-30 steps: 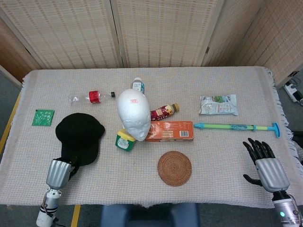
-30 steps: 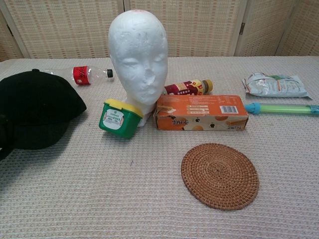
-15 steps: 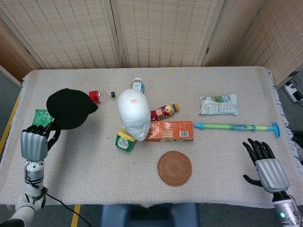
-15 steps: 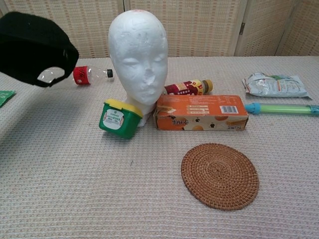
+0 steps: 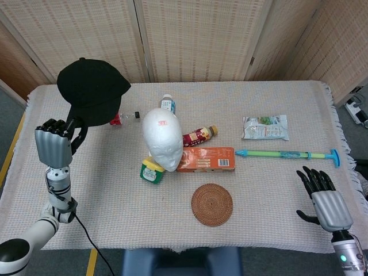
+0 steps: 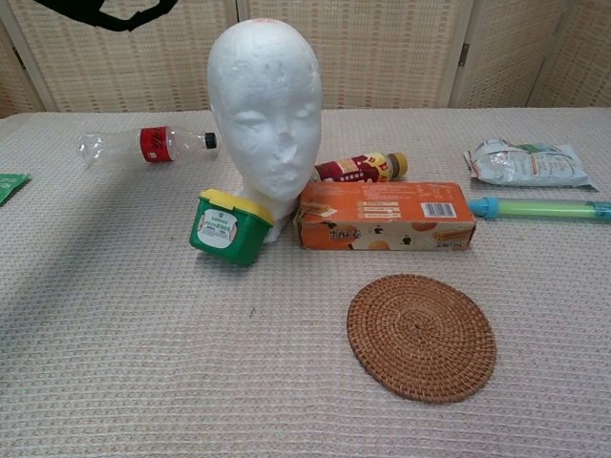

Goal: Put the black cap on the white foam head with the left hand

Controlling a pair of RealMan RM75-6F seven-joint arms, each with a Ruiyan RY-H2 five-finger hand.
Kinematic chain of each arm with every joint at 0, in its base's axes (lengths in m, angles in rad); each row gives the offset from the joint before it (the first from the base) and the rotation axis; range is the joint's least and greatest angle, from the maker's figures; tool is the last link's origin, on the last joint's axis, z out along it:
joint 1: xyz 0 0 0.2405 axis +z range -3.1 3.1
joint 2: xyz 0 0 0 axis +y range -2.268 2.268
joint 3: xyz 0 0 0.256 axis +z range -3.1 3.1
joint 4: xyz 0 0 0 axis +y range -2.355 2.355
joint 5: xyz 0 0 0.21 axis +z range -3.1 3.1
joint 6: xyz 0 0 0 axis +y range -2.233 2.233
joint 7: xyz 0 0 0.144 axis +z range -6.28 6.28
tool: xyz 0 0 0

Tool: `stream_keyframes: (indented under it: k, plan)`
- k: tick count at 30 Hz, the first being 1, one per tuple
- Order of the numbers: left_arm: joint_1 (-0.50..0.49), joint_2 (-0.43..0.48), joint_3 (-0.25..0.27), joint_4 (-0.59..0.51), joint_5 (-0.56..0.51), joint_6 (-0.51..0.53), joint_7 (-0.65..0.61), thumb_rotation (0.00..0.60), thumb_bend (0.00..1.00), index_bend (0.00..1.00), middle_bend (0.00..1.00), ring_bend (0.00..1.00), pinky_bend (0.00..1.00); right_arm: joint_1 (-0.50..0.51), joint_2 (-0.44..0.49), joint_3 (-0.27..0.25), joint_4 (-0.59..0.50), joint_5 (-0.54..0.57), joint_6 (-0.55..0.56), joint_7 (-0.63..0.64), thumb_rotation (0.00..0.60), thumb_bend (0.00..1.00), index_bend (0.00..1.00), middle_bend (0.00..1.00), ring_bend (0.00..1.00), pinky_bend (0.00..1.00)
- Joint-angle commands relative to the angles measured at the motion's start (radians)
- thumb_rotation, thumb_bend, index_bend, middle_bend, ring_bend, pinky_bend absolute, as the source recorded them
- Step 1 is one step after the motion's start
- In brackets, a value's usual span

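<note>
The black cap (image 5: 92,91) hangs high in the air at the left, held by its back edge in my left hand (image 5: 54,144). In the chest view only the cap's lower edge (image 6: 115,13) shows at the top left, and the left hand is out of frame. The white foam head (image 5: 163,140) stands upright mid-table, bare, to the right of the cap and lower; it faces the chest view (image 6: 265,114). My right hand (image 5: 323,199) hovers open at the table's near right corner, holding nothing.
A green tub (image 5: 152,171) leans at the head's front left. An orange box (image 5: 206,159), a brown bottle (image 5: 199,135) and a white bottle (image 5: 167,103) crowd around the head. A woven coaster (image 5: 212,204), clear bottle (image 6: 148,143), snack bag (image 5: 264,127) and green-blue stick (image 5: 287,154) lie around.
My left hand has lifted the cap off the table, raising it up and slightly toward the head. The right hand has stayed put.
</note>
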Motion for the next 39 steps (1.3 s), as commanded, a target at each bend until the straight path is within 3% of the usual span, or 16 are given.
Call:
stream_keyframes:
  k: [1,5,11,16,25,26,29,31,35,38,39]
  plan:
    - [-0.072,0.000,0.008,-0.070,0.047,-0.019,0.089,0.600,0.49,0.67,1.00,0.99,1.00,0.006,0.000,0.004,0.002,0.011,-0.011,0.000,0.600,0.10,0.00,0.00,0.00,0.00]
    - [-0.117,-0.023,0.011,-0.111,0.069,-0.043,0.149,0.600,0.49,0.67,1.00,0.99,1.00,0.001,0.012,0.007,-0.005,0.007,0.004,0.018,0.600,0.10,0.00,0.00,0.00,0.00]
    - [-0.103,-0.043,0.062,-0.152,0.123,-0.018,0.194,0.600,0.50,0.67,1.00,0.99,1.00,-0.005,0.030,0.014,0.000,0.006,0.023,0.063,0.600,0.10,0.00,0.00,0.00,0.00]
    - [-0.053,-0.059,0.122,-0.185,0.159,-0.009,0.219,0.600,0.50,0.68,1.00,0.99,1.00,-0.008,0.029,0.007,-0.002,-0.013,0.032,0.058,0.600,0.10,0.00,0.00,0.00,0.00]
    - [0.064,-0.123,0.218,-0.116,0.206,0.035,0.160,0.600,0.49,0.67,1.00,0.99,1.00,-0.003,0.018,0.009,0.001,0.001,0.020,0.031,0.600,0.10,0.00,0.00,0.00,0.00]
    - [0.075,-0.126,0.225,-0.113,0.209,0.039,0.164,0.600,0.45,0.61,1.00,0.99,1.00,-0.003,0.017,0.009,0.001,0.001,0.018,0.028,0.600,0.10,0.00,0.00,0.00,0.00]
    - [0.106,-0.126,0.244,-0.127,0.223,0.051,0.179,0.600,0.29,0.26,1.00,0.96,1.00,-0.003,0.015,0.007,-0.001,-0.002,0.020,0.021,0.600,0.10,0.00,0.00,0.00,0.00]
    - [0.119,-0.114,0.249,-0.161,0.238,0.071,0.194,0.600,0.24,0.11,1.00,0.94,1.00,-0.005,0.014,0.007,-0.002,-0.002,0.023,0.019,0.600,0.10,0.00,0.00,0.00,0.00]
    - [0.165,-0.052,0.268,-0.302,0.256,0.090,0.246,0.600,0.18,0.02,0.93,0.90,1.00,-0.005,0.013,0.007,-0.003,-0.001,0.023,0.018,0.600,0.10,0.00,0.00,0.00,0.00]
    - [0.235,0.031,0.297,-0.444,0.218,0.048,0.279,0.600,0.14,0.01,0.73,0.74,0.92,-0.005,0.014,0.006,-0.003,-0.004,0.024,0.020,0.600,0.10,0.00,0.00,0.00,0.00]
    - [0.263,0.063,0.308,-0.487,0.191,0.025,0.277,0.600,0.13,0.01,0.64,0.65,0.83,-0.005,0.014,0.006,-0.004,-0.005,0.025,0.021,0.600,0.10,0.00,0.00,0.00,0.00]
